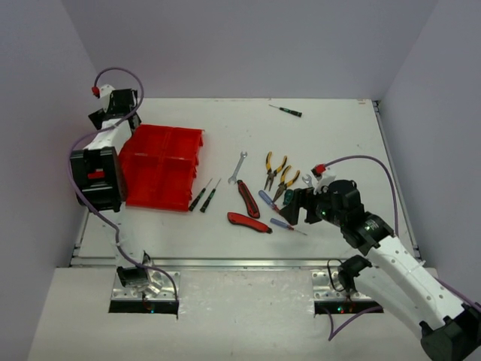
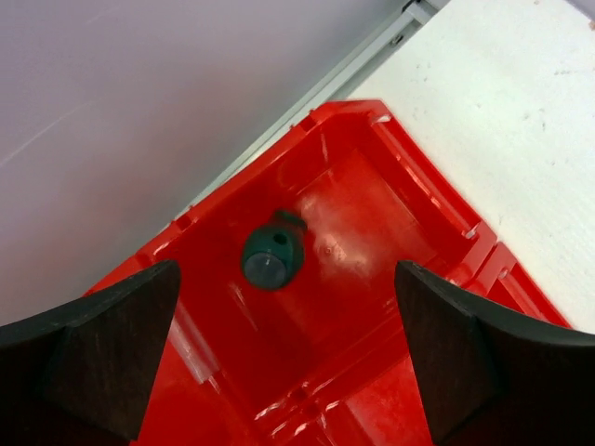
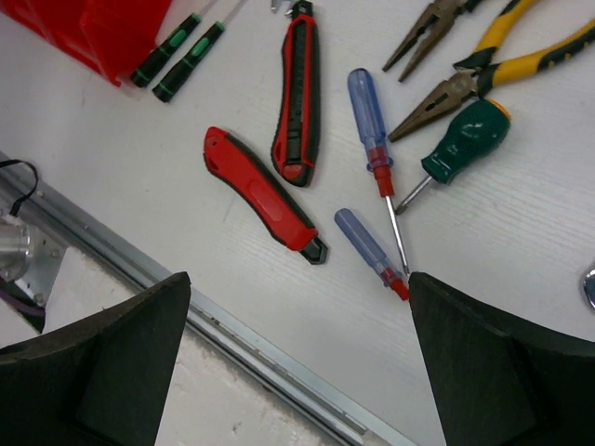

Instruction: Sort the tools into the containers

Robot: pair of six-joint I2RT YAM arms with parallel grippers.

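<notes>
While the left pincer [image 2: 286, 297] gaped empty over one screwdriver [image 2: 272, 255] in the tray [image 2: 390, 214], the other tools [image 3: 265, 190] lay spread across the table, most of them left of the open right pincer [image 3: 299, 307].

You have a flat white rectangular table [image 1: 338, 143] boxed in by plain pale lavender panels: a back wall [image 1: 248, 45] beyond it, a left wall [image 1: 34, 113] and a right wall [image 1: 443, 113] at its sides. A silver metal rail [image 1: 225, 262] runs along the table's near edge, with an off-white ledge [image 1: 248, 316] on the rail's near side. Light falls soft and even across the table.
</notes>
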